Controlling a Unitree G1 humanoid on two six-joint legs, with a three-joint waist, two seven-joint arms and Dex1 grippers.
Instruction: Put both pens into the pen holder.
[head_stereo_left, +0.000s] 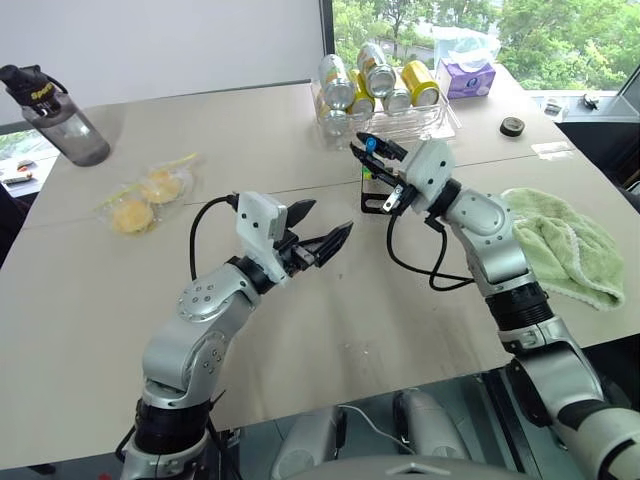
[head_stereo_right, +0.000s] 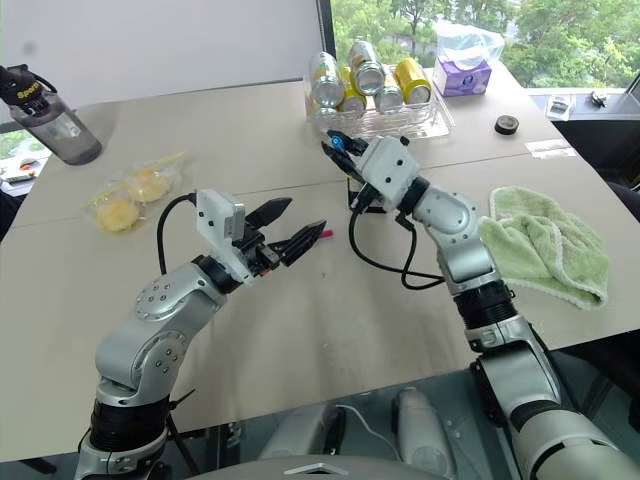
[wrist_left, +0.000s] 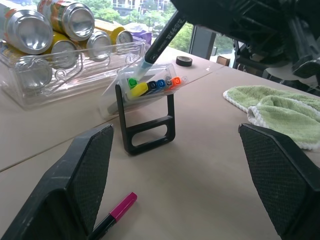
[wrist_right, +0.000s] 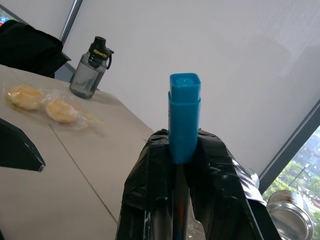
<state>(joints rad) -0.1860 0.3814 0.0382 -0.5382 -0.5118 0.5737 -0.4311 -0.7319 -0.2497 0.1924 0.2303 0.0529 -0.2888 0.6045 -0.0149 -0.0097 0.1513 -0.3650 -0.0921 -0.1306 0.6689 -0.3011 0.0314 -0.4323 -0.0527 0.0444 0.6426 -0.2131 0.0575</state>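
Right gripper (head_stereo_left: 385, 170) clamped on blue pen (wrist_left: 159, 42), tip down at pen holder (wrist_left: 148, 105), looks just at slot, contact unclear. Left gripper (head_stereo_left: 325, 235) spread wide, empty, above table (head_stereo_left: 380, 300). Pink pen (wrist_left: 114, 214) flat on table below left fingers.

Risks: pen held at slant, could jam on rim or tip light holder toward can tray (wrist_left: 60, 80). Early release drops pen on table.
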